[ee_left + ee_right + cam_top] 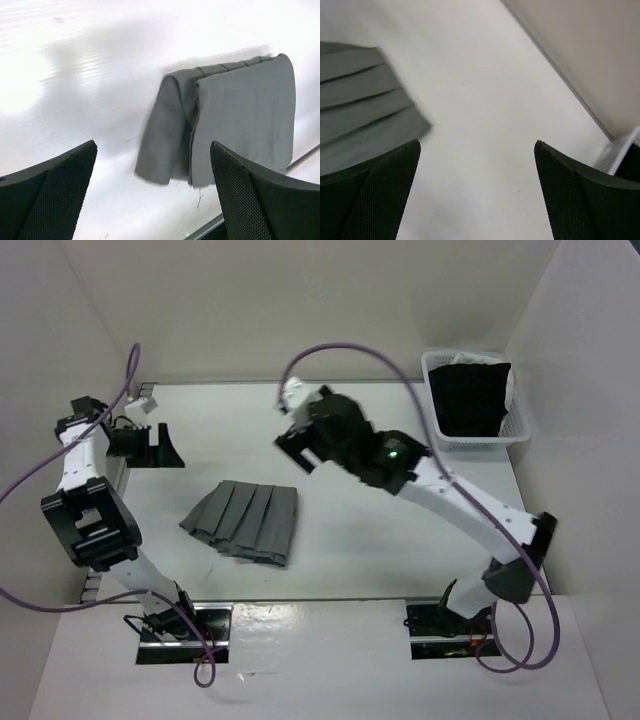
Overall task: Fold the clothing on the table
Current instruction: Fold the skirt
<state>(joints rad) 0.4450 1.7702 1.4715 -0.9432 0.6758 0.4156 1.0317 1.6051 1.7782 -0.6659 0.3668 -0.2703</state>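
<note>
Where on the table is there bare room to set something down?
Bare table right of the skirt; also the far strip between left gripper and right gripper. Crowded only at the basket, far right.

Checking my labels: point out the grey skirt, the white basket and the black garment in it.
grey skirt (245, 520), top view, middle of the pleated fabric.
white basket (478, 444), top view, its near slatted wall.
black garment (470, 398), top view, middle of the cloth.
</note>
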